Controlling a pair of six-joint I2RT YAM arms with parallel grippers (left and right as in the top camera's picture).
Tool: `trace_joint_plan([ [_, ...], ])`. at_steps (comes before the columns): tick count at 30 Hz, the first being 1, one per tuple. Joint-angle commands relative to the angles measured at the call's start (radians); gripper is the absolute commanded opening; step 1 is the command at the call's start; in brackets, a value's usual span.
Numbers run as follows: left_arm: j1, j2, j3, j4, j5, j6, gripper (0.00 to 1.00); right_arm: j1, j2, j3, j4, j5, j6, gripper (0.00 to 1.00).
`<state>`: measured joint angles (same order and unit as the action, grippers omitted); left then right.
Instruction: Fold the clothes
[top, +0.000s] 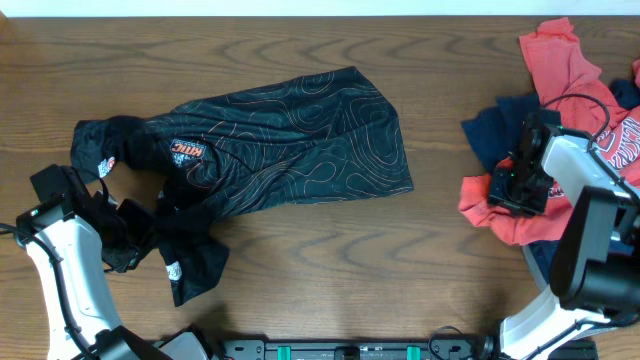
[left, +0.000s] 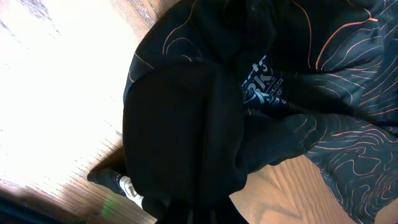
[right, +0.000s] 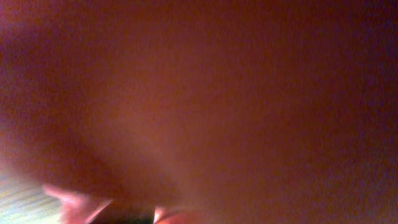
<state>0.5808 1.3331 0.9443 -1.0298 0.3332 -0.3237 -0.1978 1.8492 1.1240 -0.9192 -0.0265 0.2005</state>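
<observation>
Overhead view: nearest, the left gripper (top: 128, 232) is clamped shut on a bunched corner of the black jersey (top: 290, 140), which sprawls crumpled across the wooden table (top: 330, 260). At right, the right gripper (top: 512, 190) presses into the red tee (top: 560, 60); whether its jaws are parted cannot be told. Farther back, a navy garment (top: 490, 135) lies heaped against the tee. Judging by this, no fold is made yet; all three are left to fold.

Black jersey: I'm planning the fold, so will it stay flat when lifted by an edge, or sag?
Likely floppy: the black jersey lies in wrinkles and bunches at one end. Probably light and thin, since it drapes in soft folds in the left wrist view. Its smooth-looking fabric may slip on the table.
</observation>
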Motion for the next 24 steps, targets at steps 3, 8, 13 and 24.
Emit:
trace_joint_plan([
  [3,0.0,0.002,0.007,-0.005,-0.01,0.017,0.06,0.084,-0.188,0.006,0.043,-0.346,-0.165,0.81],
  [8,0.0,0.002,0.007,-0.006,-0.01,0.017,0.06,0.192,-0.227,0.005,0.055,-0.359,-0.077,0.91],
  [13,0.0,0.002,0.007,-0.005,-0.01,0.017,0.07,0.296,-0.185,-0.027,0.067,-0.358,0.125,0.91],
  [24,0.0,0.002,0.007,-0.006,-0.01,0.017,0.06,0.466,-0.1,-0.143,0.28,-0.317,0.452,0.86],
])
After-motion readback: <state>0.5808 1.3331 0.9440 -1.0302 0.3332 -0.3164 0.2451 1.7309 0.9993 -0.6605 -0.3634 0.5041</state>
